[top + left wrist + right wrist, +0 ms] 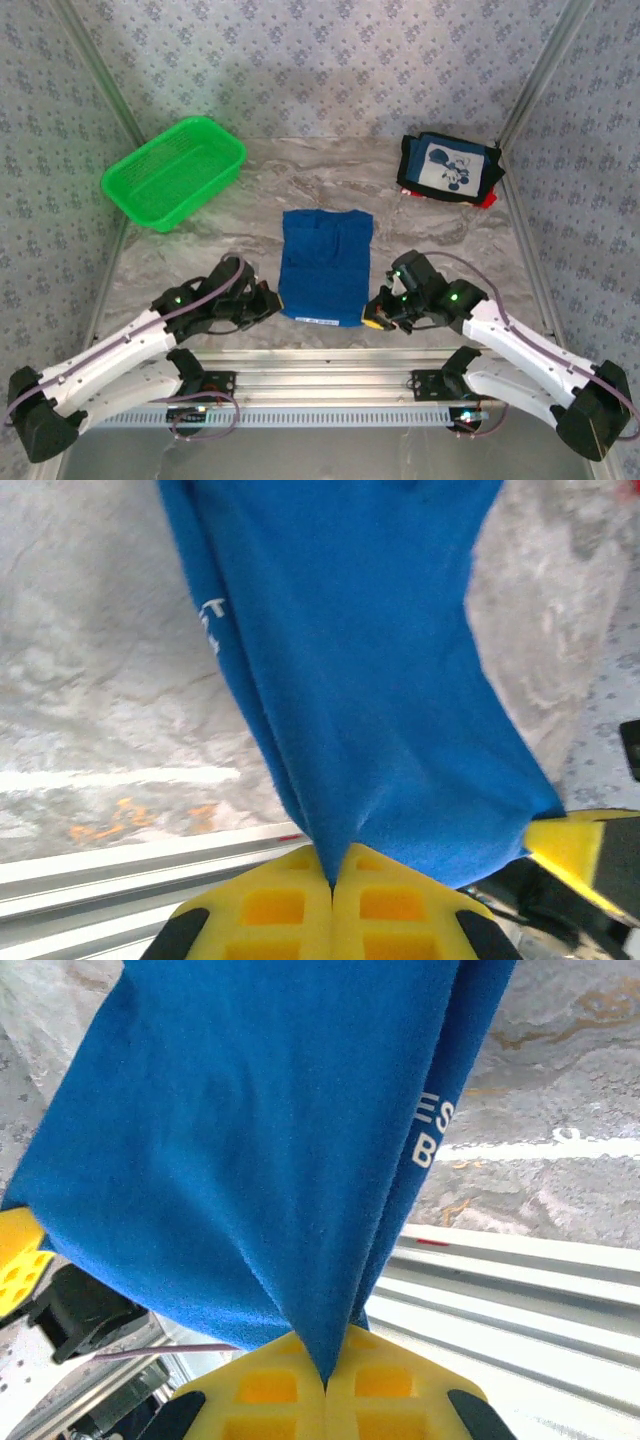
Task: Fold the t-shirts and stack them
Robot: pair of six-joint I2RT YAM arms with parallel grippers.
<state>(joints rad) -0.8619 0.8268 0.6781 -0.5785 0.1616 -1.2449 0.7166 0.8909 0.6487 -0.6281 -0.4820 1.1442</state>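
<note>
A royal blue t-shirt (325, 262) lies folded into a long rectangle in the middle of the table, its near edge by the table's front. My left gripper (272, 302) is shut on its near left corner; the blue cloth (360, 680) runs up from between the yellow pads (285, 905). My right gripper (376, 318) is shut on the near right corner, with the cloth (250, 1140) pinched between its pads (385, 1385). A folded dark navy t-shirt (449, 166) with a white cartoon panel lies at the back right, on a red t-shirt (487, 201) whose edge peeks out.
A green mesh basket (175, 170) stands at the back left. Patterned walls close in the table on three sides. A metal rail (330, 360) runs along the near edge between the arm bases.
</note>
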